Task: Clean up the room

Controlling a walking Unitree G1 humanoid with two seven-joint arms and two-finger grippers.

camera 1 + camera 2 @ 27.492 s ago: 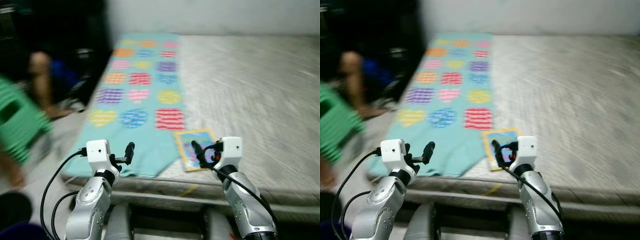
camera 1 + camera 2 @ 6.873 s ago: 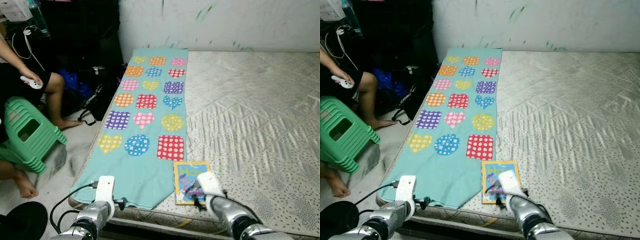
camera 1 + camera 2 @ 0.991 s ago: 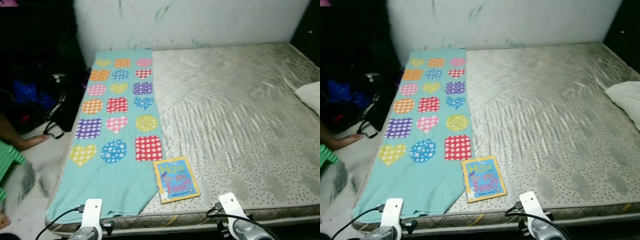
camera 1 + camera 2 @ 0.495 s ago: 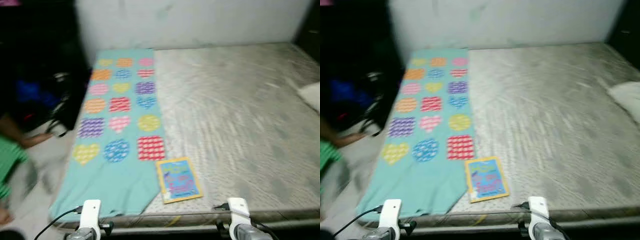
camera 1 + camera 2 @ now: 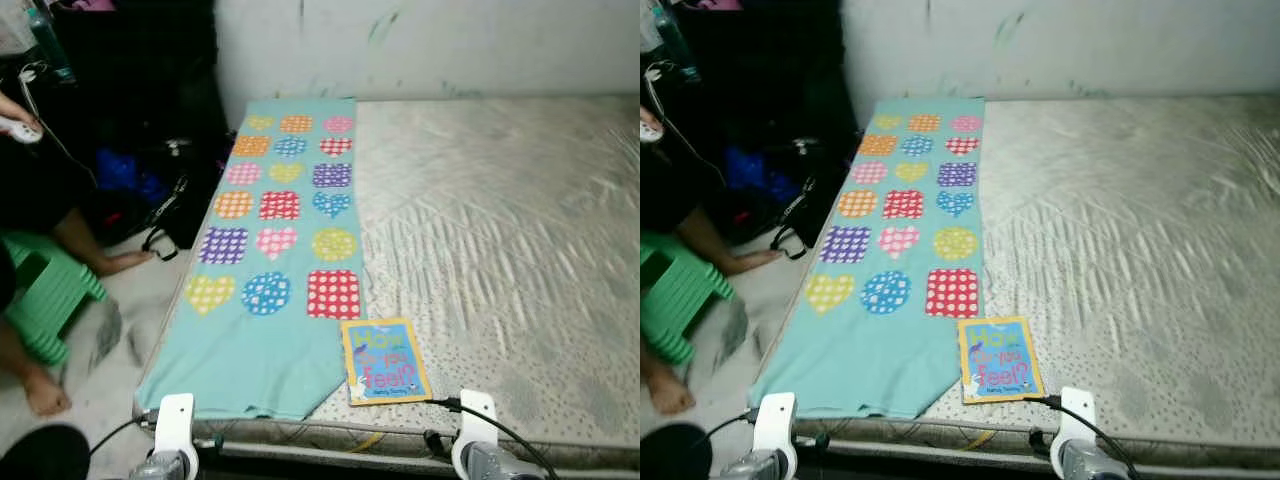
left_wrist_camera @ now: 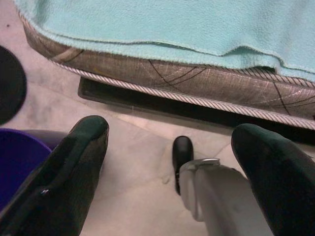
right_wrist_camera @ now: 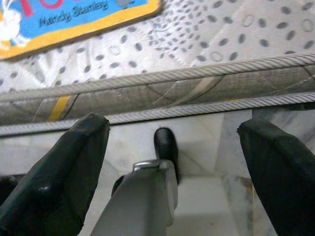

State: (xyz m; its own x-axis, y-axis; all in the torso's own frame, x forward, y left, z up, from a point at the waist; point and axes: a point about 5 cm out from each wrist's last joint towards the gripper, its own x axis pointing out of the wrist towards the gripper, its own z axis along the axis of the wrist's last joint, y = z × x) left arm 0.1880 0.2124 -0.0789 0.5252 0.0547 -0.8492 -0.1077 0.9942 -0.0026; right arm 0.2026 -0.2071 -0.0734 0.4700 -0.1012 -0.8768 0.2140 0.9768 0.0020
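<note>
Left gripper (image 6: 172, 152): its two black fingers (image 6: 74, 162) stand wide apart with nothing between them; it hangs low at the near-left edge of the bed, over the floor and just below the mattress side.
Right gripper (image 7: 170, 152): fingers (image 7: 69, 162) likewise spread wide and empty; it hangs low at the near edge of the mattress, just below and near the book.
Book (image 5: 385, 360): a thin picture book with a blue cover and yellow border, lying flat on the mattress (image 5: 500, 230) close to its near edge, its left side just beside the pointed near end of the blanket; I cannot tell whether the two touch.
Handling of the book: judged light, stiff and flat, probably with a smooth, somewhat slippery cover. Lying flush on soft bedding, it leaves little for a finger to get under; the near edge, closest to the mattress rim, looks the best place to pinch, perhaps after sliding it slightly over the rim.
Blanket (image 5: 285, 230): a long teal cloth with coloured hearts, squares and circles, running along the left side of the bed from far to near; soft and limp, so it would sag and drag if lifted by one corner.
Person: seated at far left on a green stool (image 5: 45, 300), a leg (image 5: 95, 250) and bare foot (image 5: 45, 395) on the floor, well apart from both grippers.
</note>
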